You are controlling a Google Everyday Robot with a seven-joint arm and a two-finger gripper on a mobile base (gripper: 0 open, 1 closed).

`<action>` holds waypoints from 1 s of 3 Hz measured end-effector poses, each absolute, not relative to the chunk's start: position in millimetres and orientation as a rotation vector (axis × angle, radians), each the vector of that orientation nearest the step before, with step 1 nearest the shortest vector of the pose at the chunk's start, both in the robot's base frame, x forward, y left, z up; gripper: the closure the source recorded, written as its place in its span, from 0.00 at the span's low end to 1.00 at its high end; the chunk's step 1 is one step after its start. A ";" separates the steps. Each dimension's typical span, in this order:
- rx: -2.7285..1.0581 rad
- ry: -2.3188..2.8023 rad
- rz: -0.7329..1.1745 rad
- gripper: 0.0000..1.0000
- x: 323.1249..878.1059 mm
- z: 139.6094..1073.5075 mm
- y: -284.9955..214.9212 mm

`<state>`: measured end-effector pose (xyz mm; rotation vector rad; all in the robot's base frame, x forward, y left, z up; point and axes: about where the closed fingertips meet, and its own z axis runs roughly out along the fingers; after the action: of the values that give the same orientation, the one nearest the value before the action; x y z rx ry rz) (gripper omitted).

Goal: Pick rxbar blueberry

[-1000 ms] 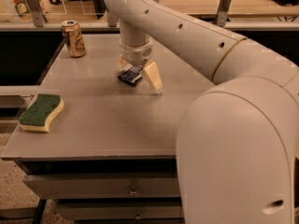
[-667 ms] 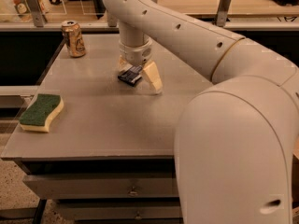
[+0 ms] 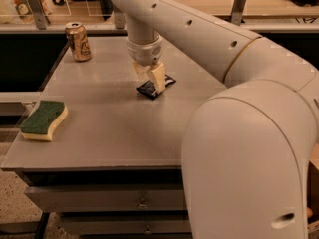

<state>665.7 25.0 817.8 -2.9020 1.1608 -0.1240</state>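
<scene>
Between the fingers of the pincer (image 3: 151,82), which have closed together since a second ago, the rxbar blueberry (image 3: 168,81) is clamped, low on the worktop (image 3: 109,128); lifting seems next.

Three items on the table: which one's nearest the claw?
The rxbar blueberry, the dark navy bar right under the claw. The sponge sits at the front left edge, the gold can at the far left.

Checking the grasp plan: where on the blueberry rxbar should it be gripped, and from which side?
Grip the rxbar blueberry across its narrow width, near the middle, coming straight down from above: it lies flat and diagonal on the table, probably too thin to take from the side. The gripper is right over it.
</scene>
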 end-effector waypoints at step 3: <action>-2.794 1.202 -0.111 1.00 656.9 870.6 24.7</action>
<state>656.9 24.7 870.6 -2.7942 1.2021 -0.1107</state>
